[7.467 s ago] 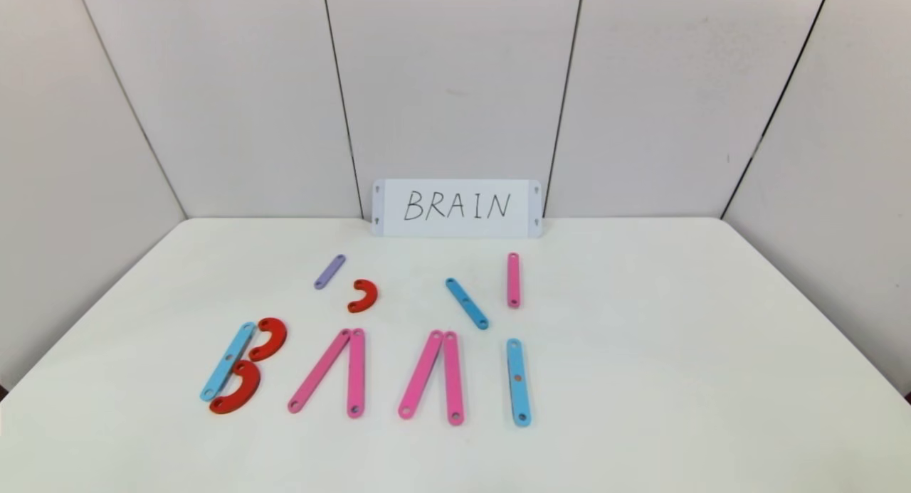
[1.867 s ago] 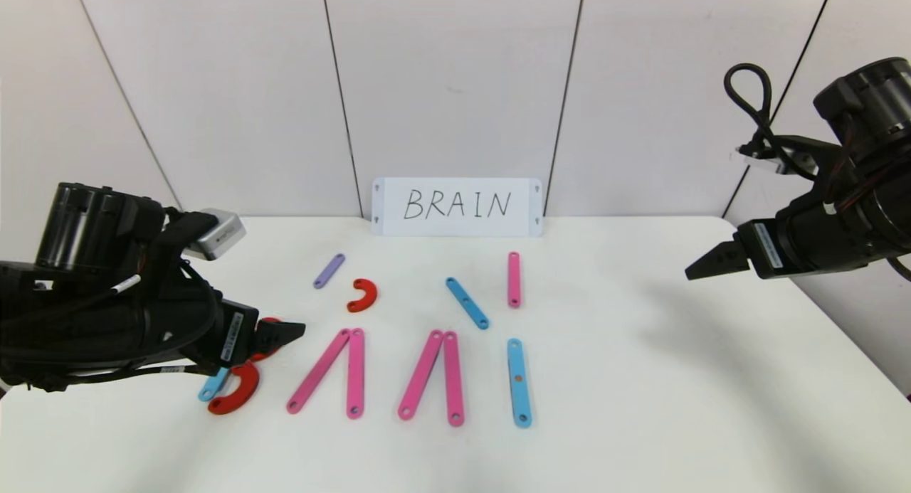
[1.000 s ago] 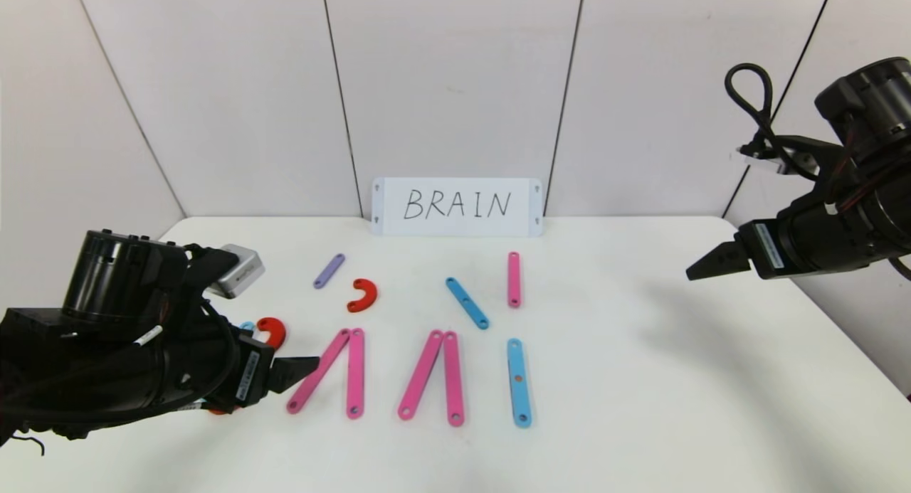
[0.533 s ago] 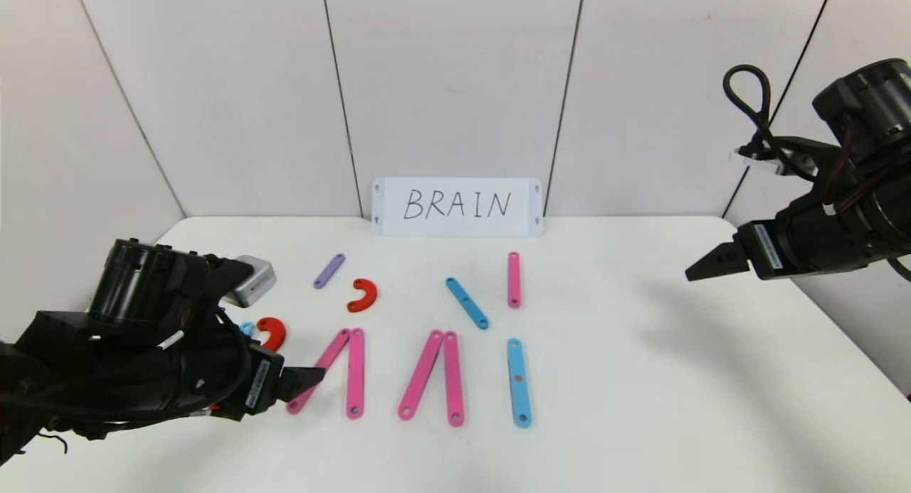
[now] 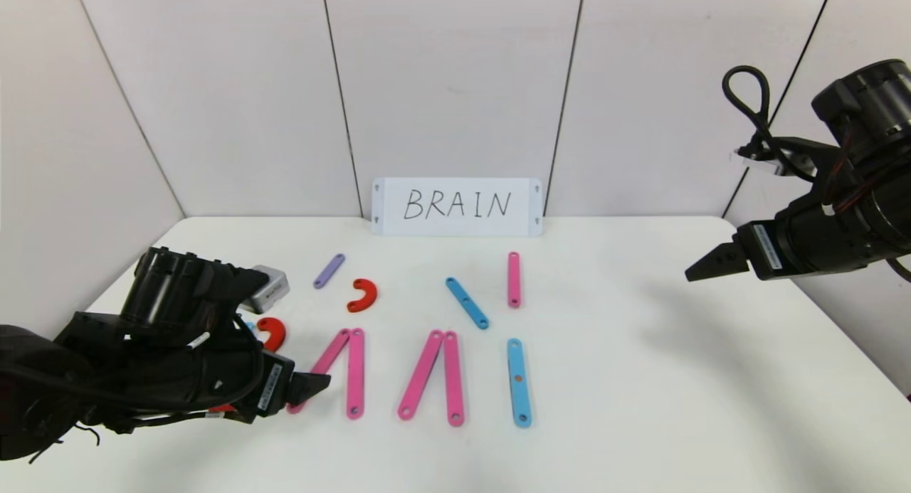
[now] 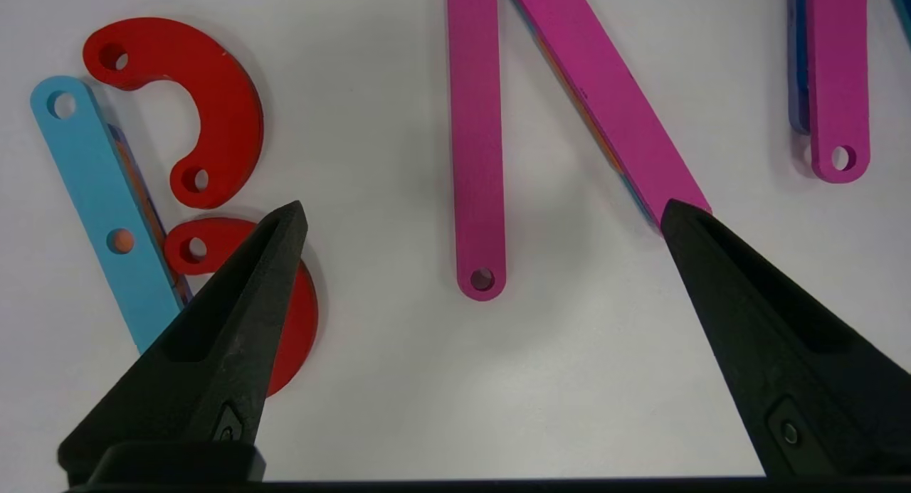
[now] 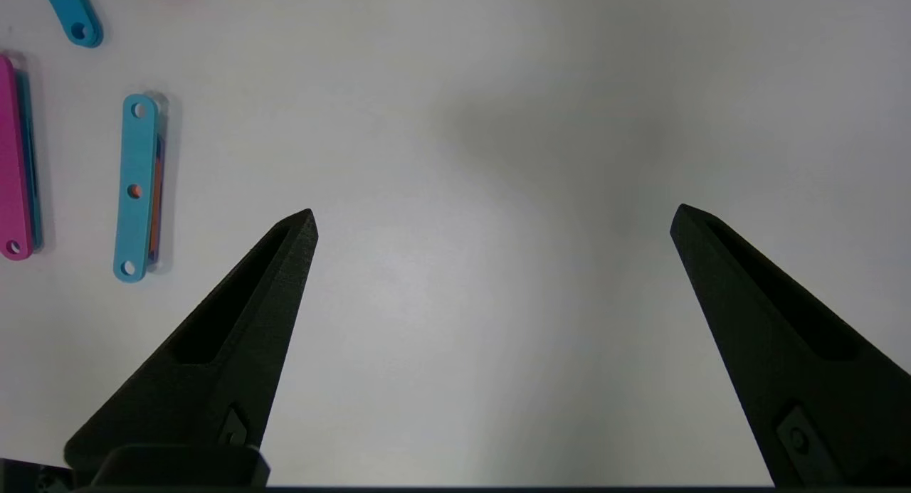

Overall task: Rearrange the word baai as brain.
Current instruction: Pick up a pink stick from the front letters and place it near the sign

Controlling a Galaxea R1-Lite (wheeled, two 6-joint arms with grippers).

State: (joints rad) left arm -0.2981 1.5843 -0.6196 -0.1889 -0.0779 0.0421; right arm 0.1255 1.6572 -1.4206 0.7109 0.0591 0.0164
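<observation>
Left gripper (image 6: 480,215) hangs wide open over the near-left flat pink holed plastic strips (image 5: 326,370) of the first A; right gripper (image 5: 701,267) open, idle far right. Strips look light, stiff, slippery: pinch the long edges mid-length

A white rectangular card (image 5: 456,207) handwritten BRAIN in black leans against the grey panelled wall (image 5: 455,87), on a white table (image 5: 676,407).

Lab test bench, white table (image 5: 640,407), panelled walls (image 5: 448,87)

"BRAIN" on white card (image 5: 456,207)
</observation>
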